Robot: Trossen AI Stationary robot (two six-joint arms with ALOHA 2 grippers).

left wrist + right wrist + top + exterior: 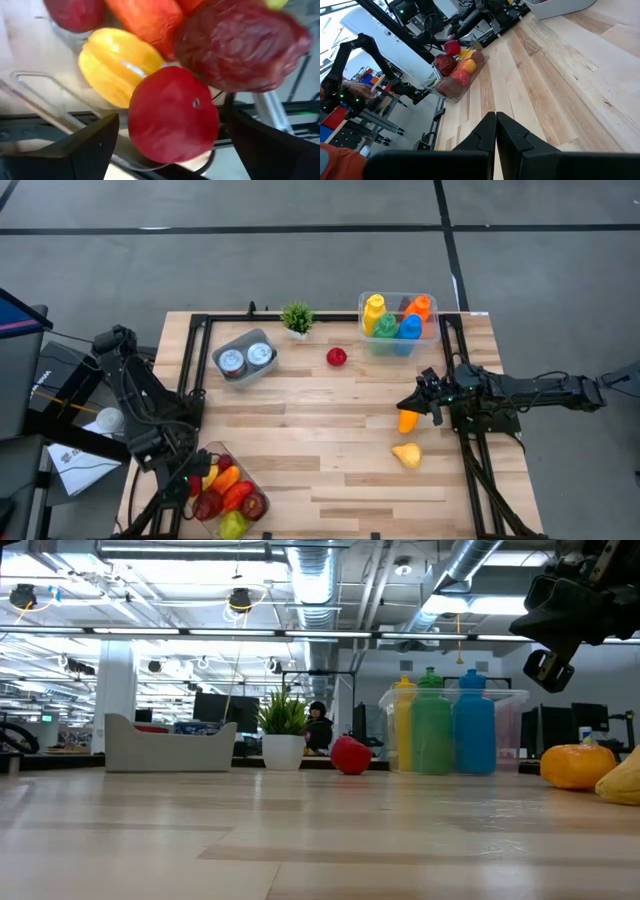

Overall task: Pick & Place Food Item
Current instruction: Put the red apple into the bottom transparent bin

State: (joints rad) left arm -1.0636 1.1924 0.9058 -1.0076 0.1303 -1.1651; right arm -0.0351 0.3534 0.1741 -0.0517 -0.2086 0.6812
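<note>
Where the bench (330,480) is bare mid-board, the fruit tray (262,518) is crowded at its front left edge. The left hand (165,150) is spread wide around a red fruit (172,115) over that tray, ungripped. The right hand (496,131) is pressed shut, empty, above the bench's right side.

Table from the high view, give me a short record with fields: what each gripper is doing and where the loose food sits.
left gripper: fingers open, at the clear tray of fruit on the near left corner
red fruit: between the left fingers, not clamped
right gripper: fingers shut, empty, above the orange fruit
yellow pear: loose on the table, near the orange fruit
red apple: table centre, far side
</note>
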